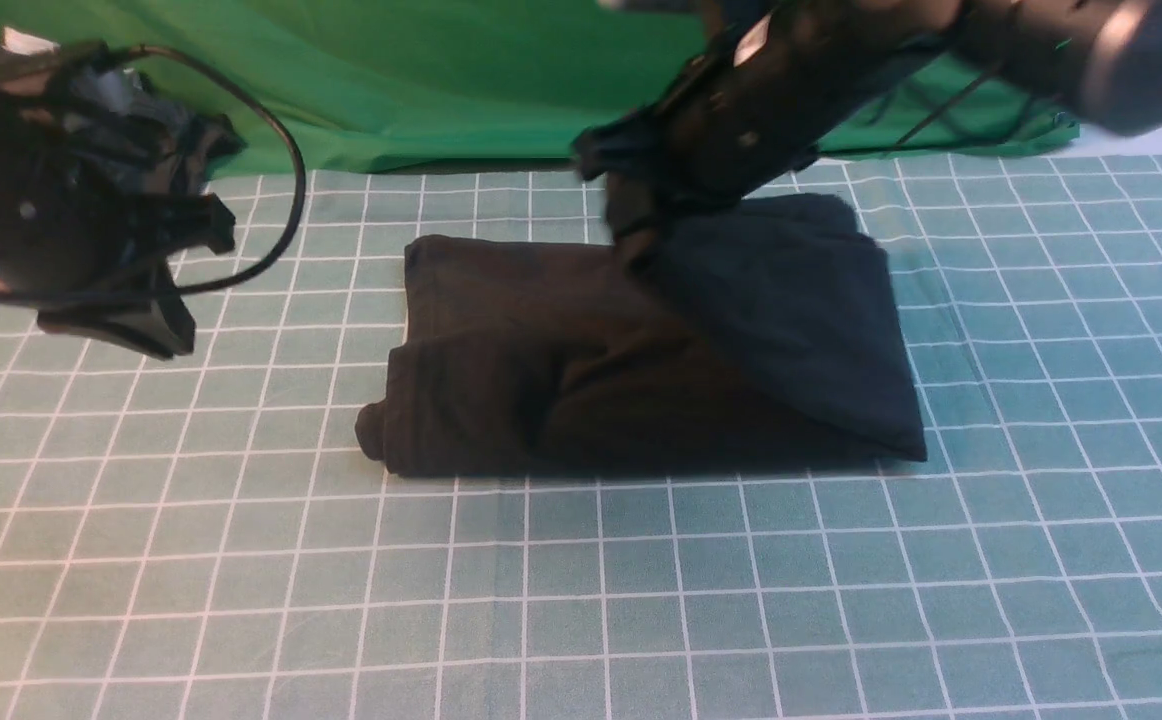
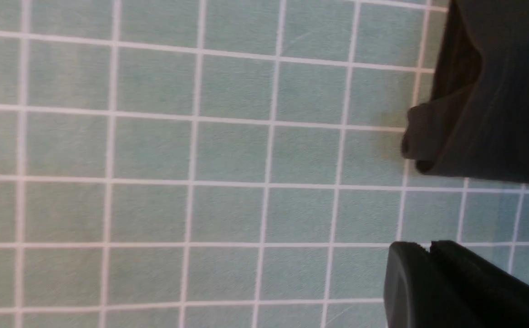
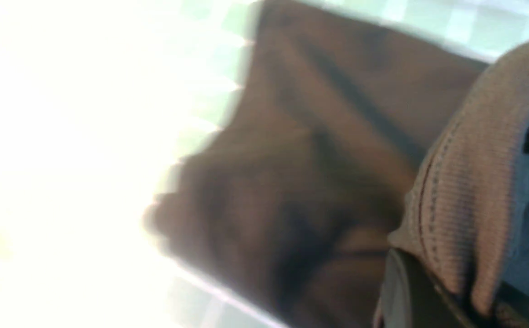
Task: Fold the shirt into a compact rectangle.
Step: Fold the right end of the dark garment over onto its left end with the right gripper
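- Motion smeared the right hand (image 1: 631, 235) in the front view. Its fingertips were lost against the dark shirt (image 1: 501, 350), and its arm ran off the top edge.
- The left hand (image 1: 146, 335) was cropped by the frame's left edge and showed no readable jaw gap.
- Glare bleached the tabletop (image 3: 41, 136) in the right wrist view, where the shirt's folds were blurred.

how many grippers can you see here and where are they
2. The right gripper is over the shirt, pinching a raised fold near its far edge. The left gripper hangs apart from it on the left.
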{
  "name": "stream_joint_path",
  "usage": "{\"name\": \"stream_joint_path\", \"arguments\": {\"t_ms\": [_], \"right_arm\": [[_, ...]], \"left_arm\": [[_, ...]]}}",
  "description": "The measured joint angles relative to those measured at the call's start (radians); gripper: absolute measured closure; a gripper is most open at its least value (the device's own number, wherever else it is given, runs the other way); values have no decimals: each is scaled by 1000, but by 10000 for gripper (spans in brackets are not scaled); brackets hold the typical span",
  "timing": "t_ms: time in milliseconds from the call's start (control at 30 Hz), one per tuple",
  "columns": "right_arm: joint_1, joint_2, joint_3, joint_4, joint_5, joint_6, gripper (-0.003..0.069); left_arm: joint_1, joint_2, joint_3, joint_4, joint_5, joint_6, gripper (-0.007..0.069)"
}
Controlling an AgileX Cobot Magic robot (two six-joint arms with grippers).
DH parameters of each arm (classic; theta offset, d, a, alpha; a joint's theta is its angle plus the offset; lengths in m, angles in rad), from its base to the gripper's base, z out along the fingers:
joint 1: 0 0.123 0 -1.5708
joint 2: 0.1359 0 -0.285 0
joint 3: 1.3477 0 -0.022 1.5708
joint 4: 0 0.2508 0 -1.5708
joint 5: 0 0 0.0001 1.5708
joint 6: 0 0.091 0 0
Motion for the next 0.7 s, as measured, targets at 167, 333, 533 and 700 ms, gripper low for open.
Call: {"name": "stream_joint_path", "arguments": {"t_ms": [167, 333, 533, 700], "right_arm": [[97, 74, -3, 39, -86, 0, 628], [154, 143, -27, 66, -144, 0, 628], [182, 216, -38, 148, -225, 25, 560], [188, 250, -38, 190, -236, 25, 393]], "left_arm": [[11, -46, 120, -8, -96, 4, 617], [23, -47, 153, -9, -99, 12, 617], [23, -47, 157, -23, -107, 25, 617], [23, -47, 157, -28, -117, 25, 617]]}}
